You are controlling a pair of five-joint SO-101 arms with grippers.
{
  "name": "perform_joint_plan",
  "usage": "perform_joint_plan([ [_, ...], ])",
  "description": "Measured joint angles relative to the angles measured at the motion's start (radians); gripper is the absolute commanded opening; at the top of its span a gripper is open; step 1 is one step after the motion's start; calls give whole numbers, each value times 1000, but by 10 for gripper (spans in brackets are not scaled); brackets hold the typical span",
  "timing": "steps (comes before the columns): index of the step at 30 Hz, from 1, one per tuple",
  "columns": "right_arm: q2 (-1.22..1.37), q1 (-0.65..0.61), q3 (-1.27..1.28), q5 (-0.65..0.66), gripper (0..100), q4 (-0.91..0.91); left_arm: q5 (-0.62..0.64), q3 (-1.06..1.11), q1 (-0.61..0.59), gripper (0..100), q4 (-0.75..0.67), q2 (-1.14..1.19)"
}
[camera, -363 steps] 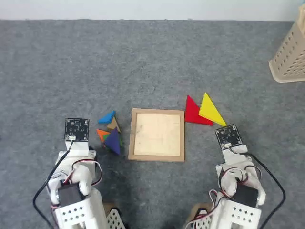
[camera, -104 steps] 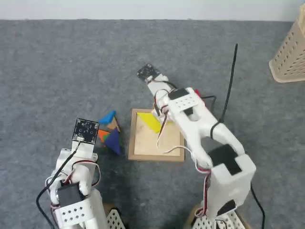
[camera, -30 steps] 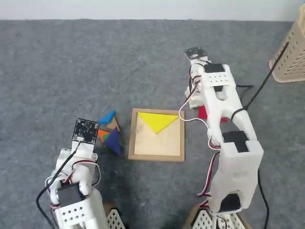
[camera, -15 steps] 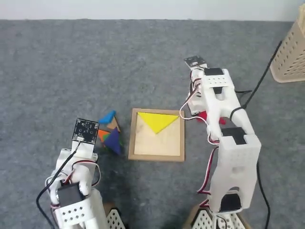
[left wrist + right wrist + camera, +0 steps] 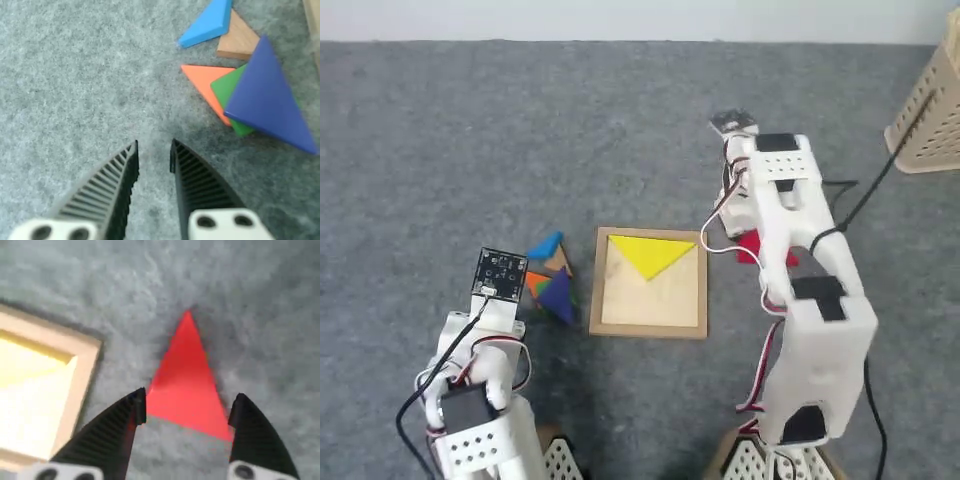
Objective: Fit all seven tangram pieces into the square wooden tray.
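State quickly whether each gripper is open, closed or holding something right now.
Left gripper: slightly open, holding nothing.
Right gripper: open wide, straddling the flat red triangular piece, not gripping it.

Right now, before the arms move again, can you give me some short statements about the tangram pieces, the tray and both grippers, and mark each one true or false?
1. The yellow triangle piece lies inside the square wooden tray. True.
2. The red triangle piece lies inside the tray as well. False: it lies on the grey carpet beside the tray.
3. The right gripper is open, with the red triangle piece between its fingers. True.
4. The left gripper holds the dark blue triangle piece. False: it holds nothing, and that piece rests partly on the green piece, apart from the gripper.
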Motion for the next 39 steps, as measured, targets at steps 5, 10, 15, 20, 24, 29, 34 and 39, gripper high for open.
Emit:
perform_joint_plan([
  [5, -44, -2, 81, 132, 274, 9, 0, 0, 0, 98, 0, 0],
  [10, -17, -3, 137, 235, 274, -3, 0, 0, 0, 98, 0, 0],
  [15, 12, -6, 135, 250, 271, -28, 0, 0, 0, 98, 0, 0],
  [20, 52, -20, 135, 253, 234, -61, 0, 0, 0, 98, 0, 0],
  [24, 54, -12, 135, 253, 96, -72, 0, 0, 0, 98, 0, 0],
  [29, 54, -9, 115, 256, 12, -74, 0, 0, 0, 98, 0, 0],
  [34, 57, -9, 114, 256, 6, -74, 0, 0, 0, 98, 0, 0],
  [39, 69, -14, 52, 167, 6, -2, 0, 0, 0, 98, 0, 0],
])
